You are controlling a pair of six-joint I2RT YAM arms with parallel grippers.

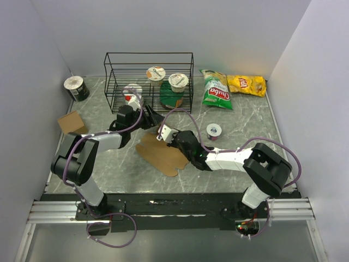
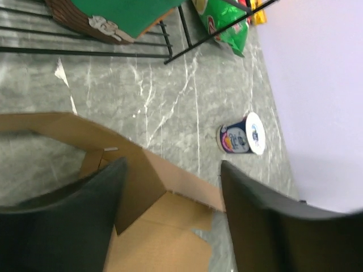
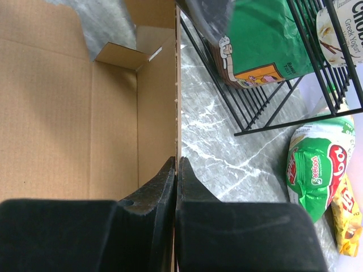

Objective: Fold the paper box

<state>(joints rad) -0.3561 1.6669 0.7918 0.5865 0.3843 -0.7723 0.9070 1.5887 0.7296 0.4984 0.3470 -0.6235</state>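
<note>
From above, the box [image 1: 163,155] lies mid-tabletop [image 1: 245,123], between both arms.

Left wrist: the left fingers [image 2: 79,215] stand wide, straddling a raised flap [image 2: 142,170], probably ready to push it over.

Right wrist: the right fingers [image 3: 164,181] pinch a side wall [image 3: 156,113] at its edge, apparently bracing it upright.

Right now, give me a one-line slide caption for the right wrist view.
Right pincer shut on the paper box edge, wire rack standing alongside.
</note>
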